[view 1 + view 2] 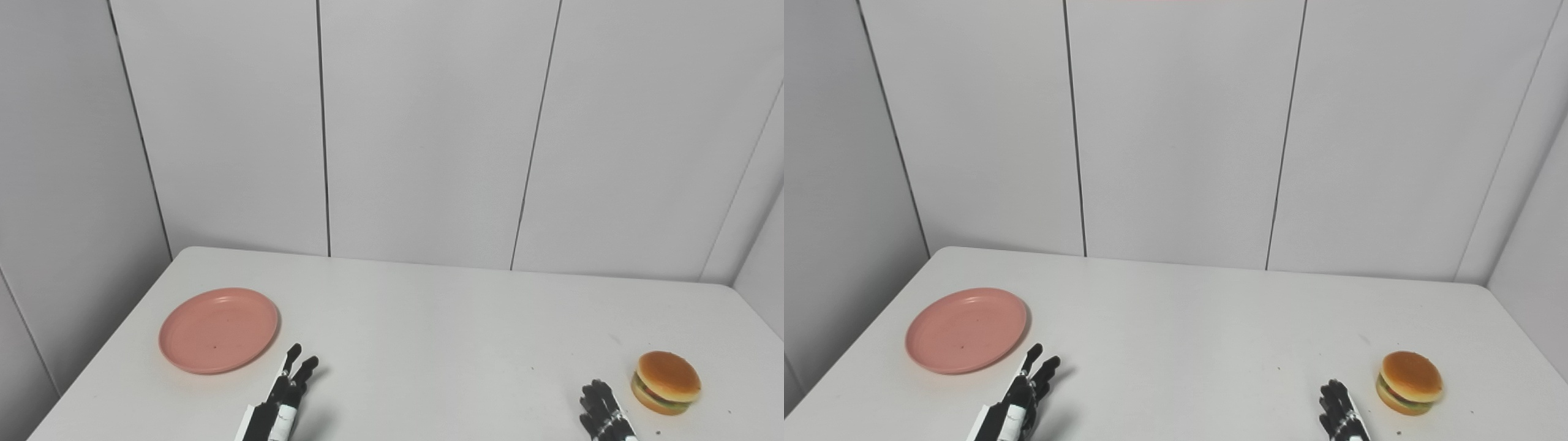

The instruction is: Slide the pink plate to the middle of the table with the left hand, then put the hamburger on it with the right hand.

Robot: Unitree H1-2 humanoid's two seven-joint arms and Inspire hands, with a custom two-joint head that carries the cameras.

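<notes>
One pink plate [218, 330] lies on the white table's [429, 331] left side, the empty left hand [283, 398], fingers extended, just beside its near edge. Far right, the hamburger [666, 382] sits beside the empty, loosely spread right hand [603, 411].

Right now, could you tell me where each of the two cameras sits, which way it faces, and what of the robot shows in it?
Left eye view: on the head, left side, facing forward and down over the white table; the left hand and right hand enter from the bottom.
Right eye view: beside it, a little to the right, facing the same way; the same hands show.
Both share the pink plate at the left and the hamburger at the right, each untouched.
</notes>
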